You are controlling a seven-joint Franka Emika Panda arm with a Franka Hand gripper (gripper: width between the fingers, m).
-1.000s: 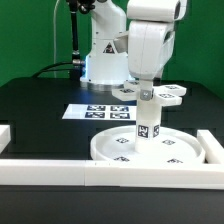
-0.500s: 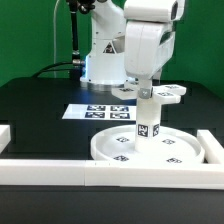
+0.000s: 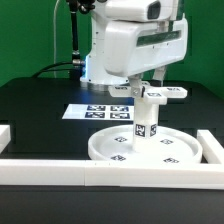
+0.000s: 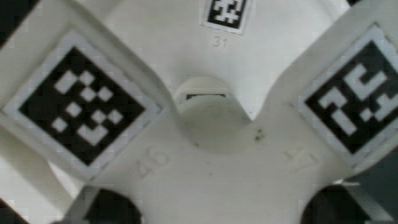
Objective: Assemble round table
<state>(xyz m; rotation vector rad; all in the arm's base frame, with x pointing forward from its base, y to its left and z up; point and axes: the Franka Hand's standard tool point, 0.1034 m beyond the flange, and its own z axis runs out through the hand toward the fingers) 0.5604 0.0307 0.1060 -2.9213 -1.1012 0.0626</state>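
So the round disc [image 3: 143, 150] sits flat on the black table [image 3: 40, 105], rim up, tucked into the corner made by the white border bars [image 3: 60, 169] along the front and on the exterior view's right. A few square tags are visible on its inner face. The short cylinder leg [image 3: 146, 123] stands upright in the middle of the disc, tags on its side, and it looks planted on the disc rather than hanging above it.

The arm's big white wrist housing fills the upper part of the exterior view, and the gripper [image 3: 150, 98] comes down right over the top of the leg. Its fingertips seem to be at the leg's upper end, clamped on the piece there.

At the top of the leg, right at the gripper, the cross-shaped foot piece [image 3: 170, 94] sits above the disc. The marker board [image 3: 95, 111] lies flat near the robot base.

The wrist view is basically filled by the foot piece [image 4: 205, 110] up close, white arms with tags on them, and the two fingertips show at the bottom left and right
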